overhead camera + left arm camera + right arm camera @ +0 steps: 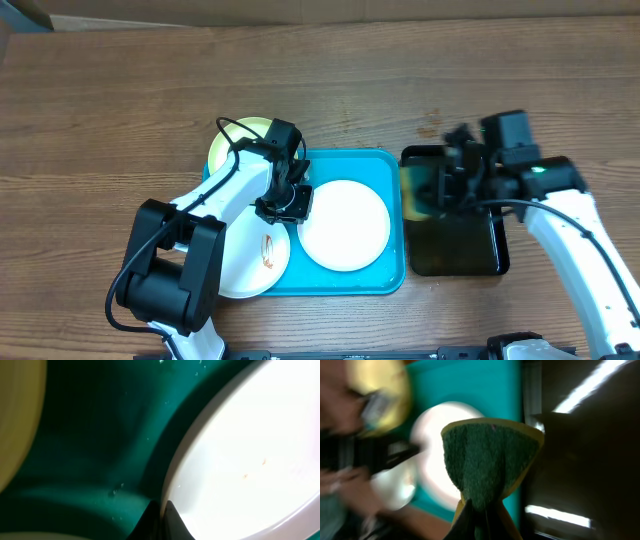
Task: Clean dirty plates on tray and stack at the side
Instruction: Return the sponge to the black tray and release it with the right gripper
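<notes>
Wooden table [100, 100]. Blue tray [350, 165] holds a white plate [345, 224] at its centre. Second white plate [255, 265], brown-smeared, overhangs the tray's front-left edge; green plate [228, 145] overhangs the back-left corner. Left gripper [285, 203] clenched, tips at the centre plate's left rim. Right gripper [477, 520] grasps a sponge [490, 460] over the black tray [460, 250].

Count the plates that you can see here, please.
3. The lime-green plate lies at the tray's far-left corner, one white plate near its middle, the other white plate at its near-left corner, partly under the left arm.

Glare on white plate [260, 435], motion blur
</notes>
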### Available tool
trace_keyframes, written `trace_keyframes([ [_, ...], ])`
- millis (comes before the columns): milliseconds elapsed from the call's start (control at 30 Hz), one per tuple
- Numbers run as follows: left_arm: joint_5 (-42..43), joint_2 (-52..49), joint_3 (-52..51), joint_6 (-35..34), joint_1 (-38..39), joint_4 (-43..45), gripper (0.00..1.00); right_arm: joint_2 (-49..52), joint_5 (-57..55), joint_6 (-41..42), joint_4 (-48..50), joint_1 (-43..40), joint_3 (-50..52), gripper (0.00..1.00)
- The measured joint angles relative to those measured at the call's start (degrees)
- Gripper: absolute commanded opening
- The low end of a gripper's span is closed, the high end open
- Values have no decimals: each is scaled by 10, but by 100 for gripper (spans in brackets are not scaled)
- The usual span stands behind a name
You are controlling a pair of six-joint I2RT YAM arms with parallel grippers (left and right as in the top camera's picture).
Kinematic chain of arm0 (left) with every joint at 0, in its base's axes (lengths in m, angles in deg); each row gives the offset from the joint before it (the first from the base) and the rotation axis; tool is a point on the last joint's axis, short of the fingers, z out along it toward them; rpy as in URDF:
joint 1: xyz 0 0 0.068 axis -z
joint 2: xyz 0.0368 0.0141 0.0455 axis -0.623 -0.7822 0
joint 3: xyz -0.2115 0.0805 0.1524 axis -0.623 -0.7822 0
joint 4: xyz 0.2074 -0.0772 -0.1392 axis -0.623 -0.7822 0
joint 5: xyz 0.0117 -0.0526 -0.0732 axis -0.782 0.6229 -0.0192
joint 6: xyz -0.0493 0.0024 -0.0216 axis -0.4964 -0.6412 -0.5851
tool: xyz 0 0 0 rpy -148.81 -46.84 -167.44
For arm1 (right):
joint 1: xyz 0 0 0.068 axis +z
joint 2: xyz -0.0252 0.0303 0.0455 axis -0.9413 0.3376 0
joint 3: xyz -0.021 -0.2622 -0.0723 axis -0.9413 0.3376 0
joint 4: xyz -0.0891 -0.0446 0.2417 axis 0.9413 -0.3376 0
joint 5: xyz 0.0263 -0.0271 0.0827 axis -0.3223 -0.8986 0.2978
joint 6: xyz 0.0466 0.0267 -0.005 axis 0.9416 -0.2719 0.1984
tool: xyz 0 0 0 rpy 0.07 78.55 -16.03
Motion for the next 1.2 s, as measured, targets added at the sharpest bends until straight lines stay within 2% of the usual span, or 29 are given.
trace_keyframes([
  [133,-1,0,38,0,0,-26,4,0,-87,1,-14,-42,11,4],
  [300,-28,11,82,-9,0,-59,4,0,-137,28,7,-48,57,4],
  [600,-66,36,169,-35,0,-82,4,10,-169,90,131,-48,195,4],
  [667,-71,38,186,-39,2,-75,4,15,-171,97,151,-48,217,6],
  [733,-83,39,198,-41,11,-63,4,19,-171,103,165,-48,231,16],
  [767,-92,40,202,-42,19,-52,4,20,-170,105,168,-48,235,27],
  [833,-111,40,204,-46,43,-31,4,20,-171,111,170,-48,237,59],
  [900,-134,40,204,-48,70,-12,4,20,-168,109,166,-49,236,72],
  [1033,-187,40,205,-48,123,25,4,21,-158,107,120,-58,209,80],
  [1167,-264,40,205,-48,174,65,4,21,-153,94,58,-76,124,84],
  [1200,-283,40,205,-48,185,75,4,21,-156,92,43,-83,98,89],
])
